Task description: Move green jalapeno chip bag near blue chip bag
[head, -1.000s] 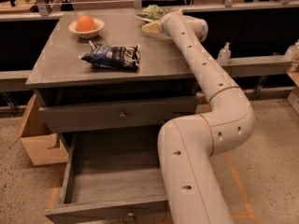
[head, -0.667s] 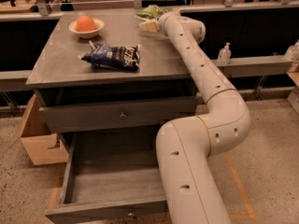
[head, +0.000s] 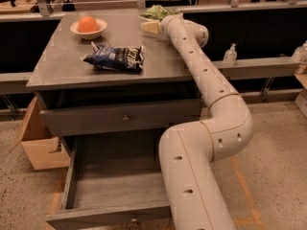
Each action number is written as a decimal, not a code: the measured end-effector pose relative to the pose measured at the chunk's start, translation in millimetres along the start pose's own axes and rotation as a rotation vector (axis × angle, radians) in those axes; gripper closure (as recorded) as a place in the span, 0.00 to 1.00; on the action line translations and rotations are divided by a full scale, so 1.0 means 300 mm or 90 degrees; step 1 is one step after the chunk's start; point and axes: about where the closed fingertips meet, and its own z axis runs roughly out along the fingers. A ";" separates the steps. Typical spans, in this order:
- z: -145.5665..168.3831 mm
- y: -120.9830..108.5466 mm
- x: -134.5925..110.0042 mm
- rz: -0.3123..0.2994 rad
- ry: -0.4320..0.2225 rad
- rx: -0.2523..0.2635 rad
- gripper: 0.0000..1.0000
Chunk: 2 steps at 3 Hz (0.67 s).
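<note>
Gripper: gripper (head: 150,27) sits at the back right of the table (head: 62,66), just beside the green jalapeno chip bag (head: 156,11), looks like touching. It's open and doesn't have the bag yet.
Green bag: crumpled at the back edge of the tabletop, partly hidden behind the arm (head: 211,80). Well apart from the blue chip bag (head: 115,57).
Blue bag: lying flat toward the front middle of the tabletop, between the bowl (head: 88,31) and the front edge.
Risk, edge: green bag is right at the back edge, so a push instead of a pinch would likely shove it off behind the table.
Risk, slip: slick foil and a puffy bag, so a shallow grip could let go mid-carry.
Risk, sweep: path to the blue bag passes near the bowl with the orange (head: 88,24). A low arm could clip it or drag the blue bag.
Risk, overshoot: open drawer (head: 115,186) sits below the front edge and a late release could drop the bag in.
Materials: both bags wrinkled shiny foil, soft pillow shape. Tabletop flat matte grey. Bowl pale, smooth, round. Arm smooth cream shell.
</note>
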 end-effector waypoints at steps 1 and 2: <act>0.009 0.013 0.028 0.012 0.009 -0.006 0.00; 0.011 0.016 0.037 0.018 0.006 -0.011 0.18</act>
